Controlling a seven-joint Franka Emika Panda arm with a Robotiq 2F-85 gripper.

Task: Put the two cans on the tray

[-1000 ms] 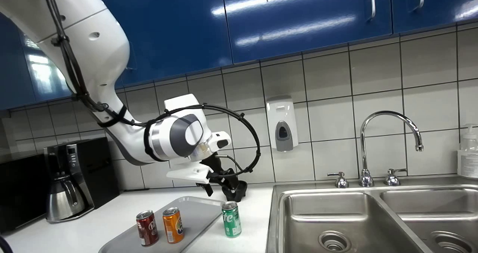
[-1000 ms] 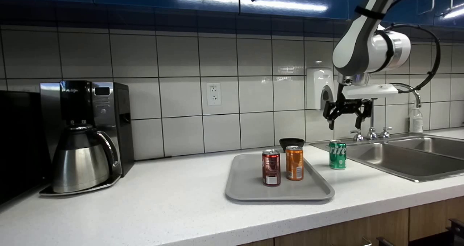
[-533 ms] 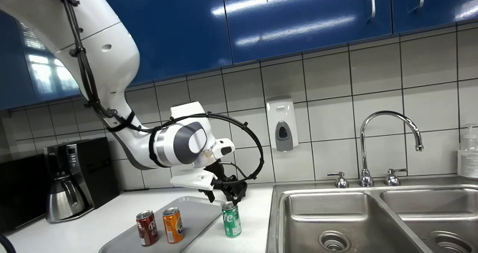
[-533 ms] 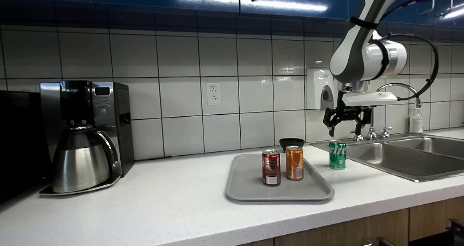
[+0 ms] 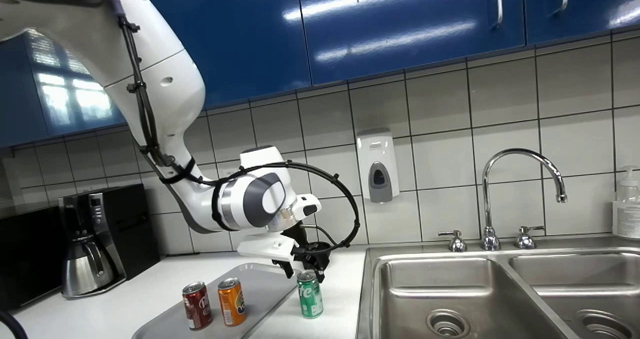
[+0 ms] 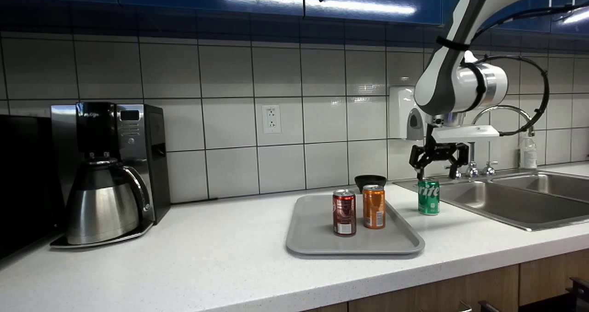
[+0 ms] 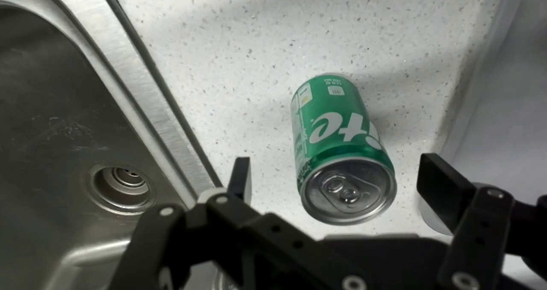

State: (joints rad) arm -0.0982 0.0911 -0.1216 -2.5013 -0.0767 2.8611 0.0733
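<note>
I have the gripper (image 6: 437, 175) spread wide, the green can (image 7: 342, 146) just below it; off to the gripper's side, the orange can (image 6: 374, 207) stands on the tray (image 6: 317, 240).

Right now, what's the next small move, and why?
I'd probably lower the open gripper slightly: the wrist view shows the green can between its jaws, ungripped, and both exterior views put them near the can's top. It stands on the counter; the orange can is already on the tray.
</note>
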